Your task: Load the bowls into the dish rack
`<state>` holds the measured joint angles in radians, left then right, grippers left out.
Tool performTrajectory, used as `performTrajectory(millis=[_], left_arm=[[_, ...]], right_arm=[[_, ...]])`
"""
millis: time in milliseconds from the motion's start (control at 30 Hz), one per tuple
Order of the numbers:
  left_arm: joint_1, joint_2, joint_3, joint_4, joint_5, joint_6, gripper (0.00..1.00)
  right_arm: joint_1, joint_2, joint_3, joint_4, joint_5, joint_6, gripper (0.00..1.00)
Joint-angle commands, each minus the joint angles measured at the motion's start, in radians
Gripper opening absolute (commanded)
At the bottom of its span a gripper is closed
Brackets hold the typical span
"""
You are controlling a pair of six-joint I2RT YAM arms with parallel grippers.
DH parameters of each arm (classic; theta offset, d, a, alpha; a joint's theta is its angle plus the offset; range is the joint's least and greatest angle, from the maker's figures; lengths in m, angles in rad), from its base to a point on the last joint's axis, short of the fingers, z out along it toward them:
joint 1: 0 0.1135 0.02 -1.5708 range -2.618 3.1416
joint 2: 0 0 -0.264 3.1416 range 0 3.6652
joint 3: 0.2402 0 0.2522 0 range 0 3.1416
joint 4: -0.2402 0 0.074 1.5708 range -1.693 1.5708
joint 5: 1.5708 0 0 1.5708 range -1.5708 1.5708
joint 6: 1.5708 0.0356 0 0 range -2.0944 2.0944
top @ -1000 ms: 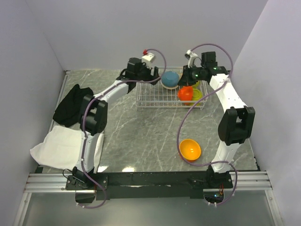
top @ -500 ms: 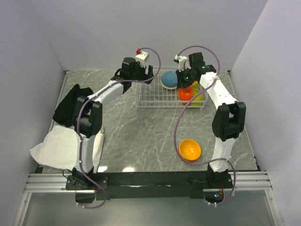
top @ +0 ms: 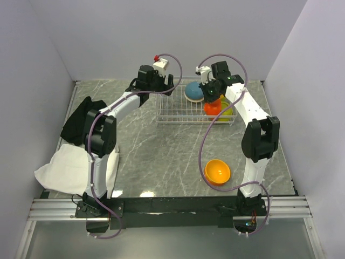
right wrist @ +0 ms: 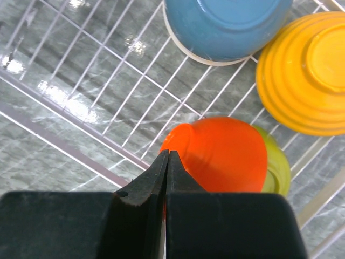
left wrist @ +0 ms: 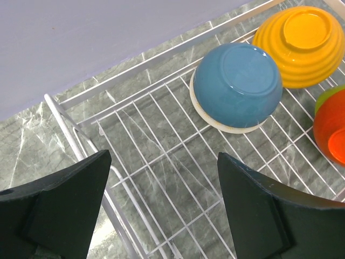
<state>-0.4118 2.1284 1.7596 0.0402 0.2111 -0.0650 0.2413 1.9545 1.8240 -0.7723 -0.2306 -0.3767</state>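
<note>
A: Over far-left corner of dish rack [top: 178, 114], left gripper [left wrist: 161, 162]: jaws apart, empty. Over its right end, right gripper [right wrist: 167, 159]: jaws together, empty.
B: Noted. The loose orange bowl [top: 217, 171] sits well forward of rack, right-hand side; right arm nearer.

Dish rack [top: 172, 114] holds overturned teal bowl [left wrist: 237, 83], yellow bowl [left wrist: 299, 46], red bowl [right wrist: 221, 154]; orange bowl [top: 218, 171] sits upright outside.

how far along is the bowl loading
Done: a blue bowl, a yellow-orange bowl and a red bowl over a green bowl lie in the rack. In hand: nothing; left gripper open, right gripper shut, both empty. Left: one orange bowl on the table.
</note>
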Motion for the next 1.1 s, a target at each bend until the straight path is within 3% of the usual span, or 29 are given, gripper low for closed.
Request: performTrajectory(millis=[0, 500, 1067], left_arm=[[-0.001, -0.047, 0.024, 0.023, -0.003, -0.001, 0.87], [-0.002, -0.058, 0.008, 0.023, 0.016, -0.016, 0.88], [-0.002, -0.068, -0.006, 0.023, 0.022, -0.018, 0.88]], right_arm=[[0.013, 0.001, 0.001, 0.004, 0.056, -0.03, 0.0], [0.049, -0.003, -0.02, -0.005, 0.016, -0.05, 0.0], [0.05, 0.018, -0.032, -0.048, 0.214, -0.087, 0.0]])
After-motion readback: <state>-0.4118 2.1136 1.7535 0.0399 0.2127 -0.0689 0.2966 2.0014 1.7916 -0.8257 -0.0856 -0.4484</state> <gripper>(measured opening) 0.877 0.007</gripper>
